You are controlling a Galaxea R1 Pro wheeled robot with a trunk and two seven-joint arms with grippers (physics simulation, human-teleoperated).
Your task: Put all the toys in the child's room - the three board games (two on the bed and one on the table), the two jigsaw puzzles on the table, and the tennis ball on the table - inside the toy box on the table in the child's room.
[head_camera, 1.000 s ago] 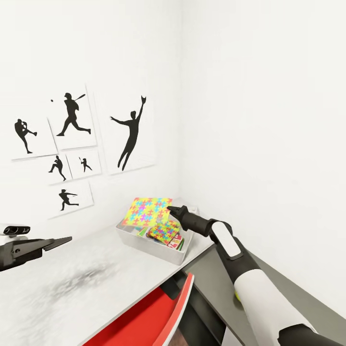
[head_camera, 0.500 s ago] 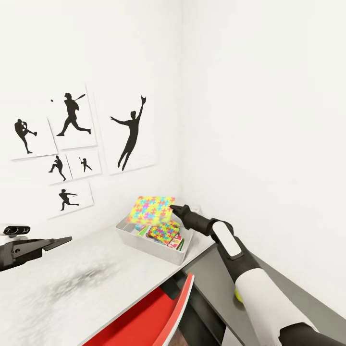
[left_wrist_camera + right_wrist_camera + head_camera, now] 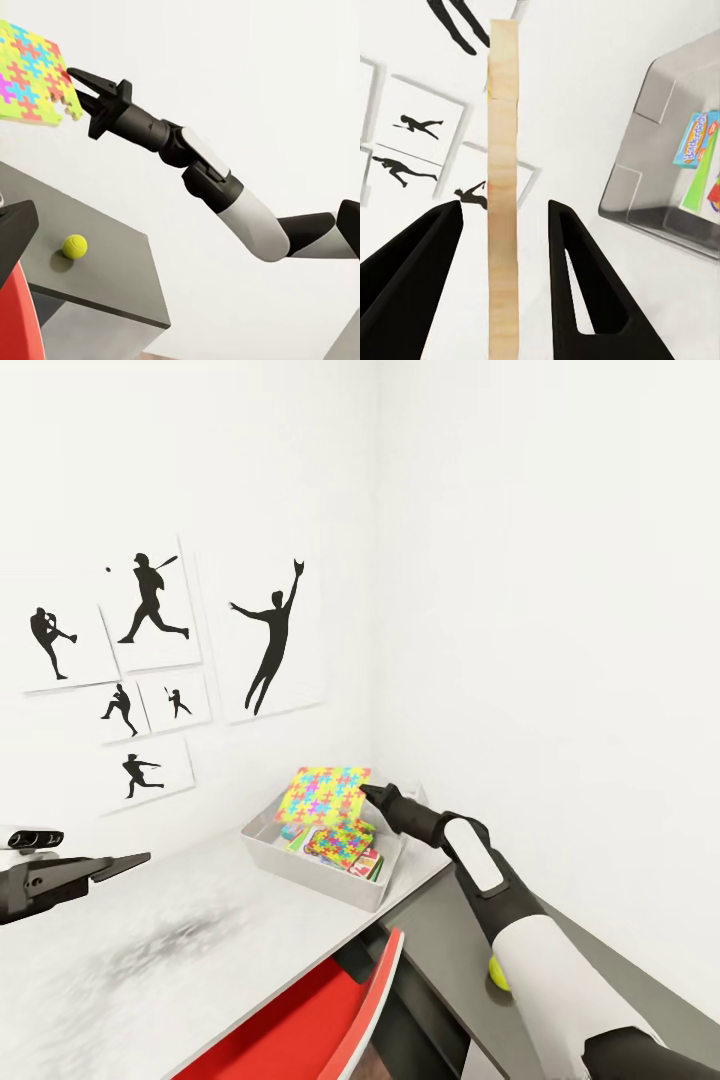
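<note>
Multicoloured jigsaw puzzle [image 3: 322, 794], tilted, seemingly pale-edged

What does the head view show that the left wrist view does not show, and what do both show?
Head view alone: the toy box on the table, with a second jigsaw puzzle inside, and the wall silhouettes. Left wrist view alone: the puzzle's jagged edge beside the fingers from the side. Both: the right end effector at the raised jigsaw puzzle, and the tennis ball on a grey surface.
</note>
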